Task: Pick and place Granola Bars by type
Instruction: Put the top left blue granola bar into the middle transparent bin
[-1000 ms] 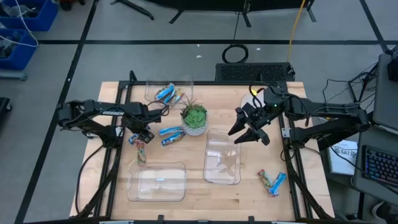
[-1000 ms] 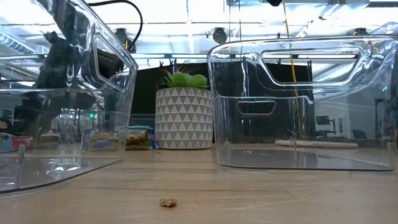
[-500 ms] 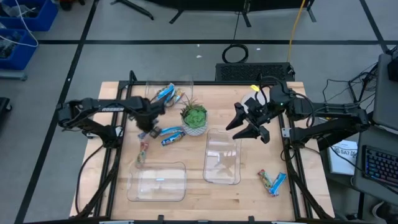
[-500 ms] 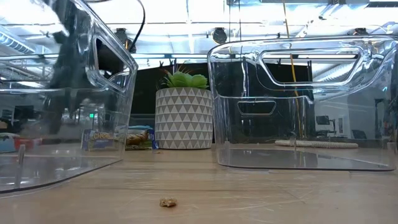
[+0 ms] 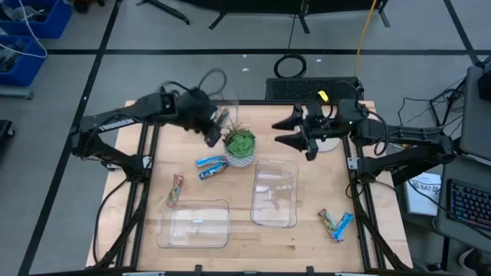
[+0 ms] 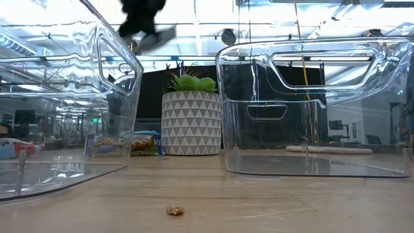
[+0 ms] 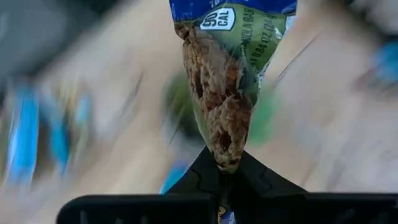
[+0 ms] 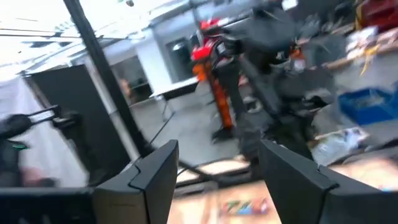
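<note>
Green-wrapped granola bar [image 7: 227, 87] pinched in left gripper [image 5: 212, 132], aloft by plant [image 5: 240, 142]. Right gripper [image 5: 295, 132] spread, empty. Near bins [image 5: 275, 193] appear empty; sorting barely begun.

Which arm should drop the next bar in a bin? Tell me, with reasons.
Right. The left claw is already shut on a granola bar, raised beside the plant. The right claw is open and empty, ready to take the bar over.
</note>
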Controlling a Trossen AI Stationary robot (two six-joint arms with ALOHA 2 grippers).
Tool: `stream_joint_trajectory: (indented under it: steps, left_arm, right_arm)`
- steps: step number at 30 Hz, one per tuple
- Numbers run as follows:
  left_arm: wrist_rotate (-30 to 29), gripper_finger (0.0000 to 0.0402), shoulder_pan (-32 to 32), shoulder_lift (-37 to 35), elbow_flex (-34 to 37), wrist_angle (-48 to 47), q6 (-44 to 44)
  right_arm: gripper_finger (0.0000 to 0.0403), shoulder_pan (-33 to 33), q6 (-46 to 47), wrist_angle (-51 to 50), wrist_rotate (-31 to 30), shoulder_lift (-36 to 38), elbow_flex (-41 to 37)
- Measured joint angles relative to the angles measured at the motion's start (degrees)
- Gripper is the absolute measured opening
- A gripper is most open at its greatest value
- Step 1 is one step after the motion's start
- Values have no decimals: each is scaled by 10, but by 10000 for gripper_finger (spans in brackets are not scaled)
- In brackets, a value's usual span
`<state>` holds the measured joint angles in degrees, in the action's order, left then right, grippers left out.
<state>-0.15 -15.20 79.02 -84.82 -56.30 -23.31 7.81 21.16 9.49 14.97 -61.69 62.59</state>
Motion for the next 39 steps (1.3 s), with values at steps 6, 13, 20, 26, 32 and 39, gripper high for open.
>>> stream_joint_trajectory:
  steps: [6,13,20,26,32,39]
  left_arm:
    - [0,15,26,2,-64,146,27]
    - [-1,15,44,24,-66,229,25]
    - [19,15,58,50,-65,276,26]
    - [29,15,84,64,-65,282,33]
    - [29,16,92,77,-66,290,34]
    - [74,49,83,80,-65,299,22]
  right_arm:
    - [213,9,4,61,-78,-41,0]
    - [212,9,-24,147,-120,-98,0]
    - [212,18,-21,165,-120,-138,0]
    - [212,20,-21,169,-119,-142,0]
    - [173,20,6,169,-117,-143,0]
    - [29,19,15,164,-87,-137,0]
